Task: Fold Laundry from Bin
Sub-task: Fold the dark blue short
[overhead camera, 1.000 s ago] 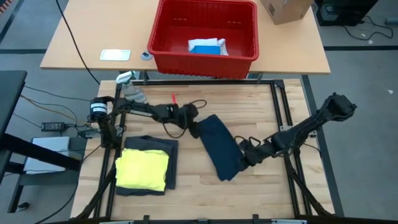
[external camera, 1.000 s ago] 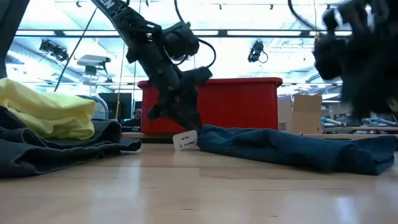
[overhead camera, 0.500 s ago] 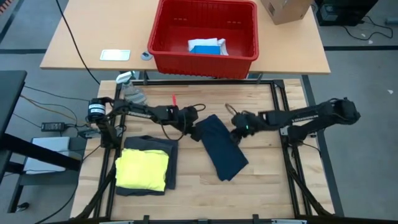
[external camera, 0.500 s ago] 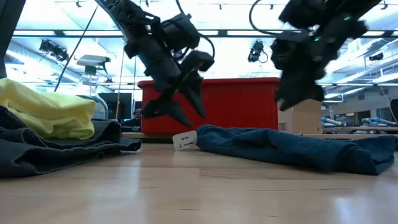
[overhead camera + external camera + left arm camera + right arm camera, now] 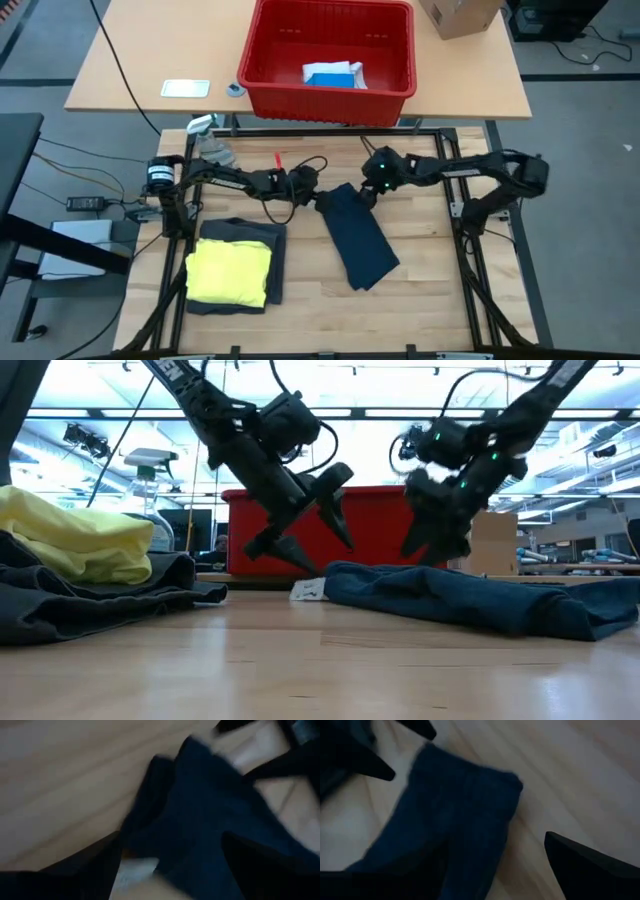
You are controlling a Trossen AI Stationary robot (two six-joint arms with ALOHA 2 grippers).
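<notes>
The soft, floppy dark blue cloth (image 5: 358, 236) lies mid-tabletop, so both spread, empty end effectors, left (image 5: 312, 192) and right (image 5: 368, 192), should pinch its far corners.

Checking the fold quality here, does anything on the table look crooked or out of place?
The folded dark blue garment lies diagonally across the wooden table, askew next to the squared stack with the yellow garment. Its white tag pokes out at one end. Both grippers, left and right, are open beside that end.
</notes>
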